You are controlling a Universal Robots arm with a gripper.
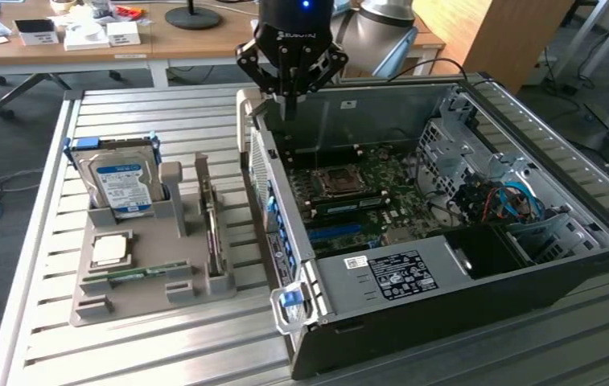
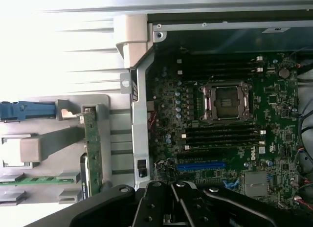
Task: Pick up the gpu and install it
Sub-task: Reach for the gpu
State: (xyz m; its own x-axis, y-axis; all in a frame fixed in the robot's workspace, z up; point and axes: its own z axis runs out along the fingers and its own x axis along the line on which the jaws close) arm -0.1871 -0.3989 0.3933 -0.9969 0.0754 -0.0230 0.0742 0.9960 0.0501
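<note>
The gpu (image 1: pixel 210 233) stands on its long edge in a slot of the grey holder (image 1: pixel 100 310), on the exterior view's left beside the open computer case (image 1: pixel 561 265). In the wrist view the gpu (image 2: pixel 91 148) shows as a thin greenish board seen edge-on. My gripper (image 1: pixel 288 106) hangs above the case's far left corner, well behind the gpu and touching nothing. Its fingers are shut with nothing between them. The wrist view has the gripper (image 2: pixel 173 197) over the motherboard (image 2: pixel 220 114), near the blue expansion slot (image 2: pixel 200 165).
The holder also carries a silver blue-labelled hard drive (image 1: pixel 121 181), a CPU chip (image 1: pixel 111 249) and a green RAM stick (image 1: pixel 137 273). The case wall (image 1: pixel 272 201) rises between holder and motherboard (image 1: pixel 358 193). Cables and a drive cage (image 1: pixel 497 201) fill the case's right side.
</note>
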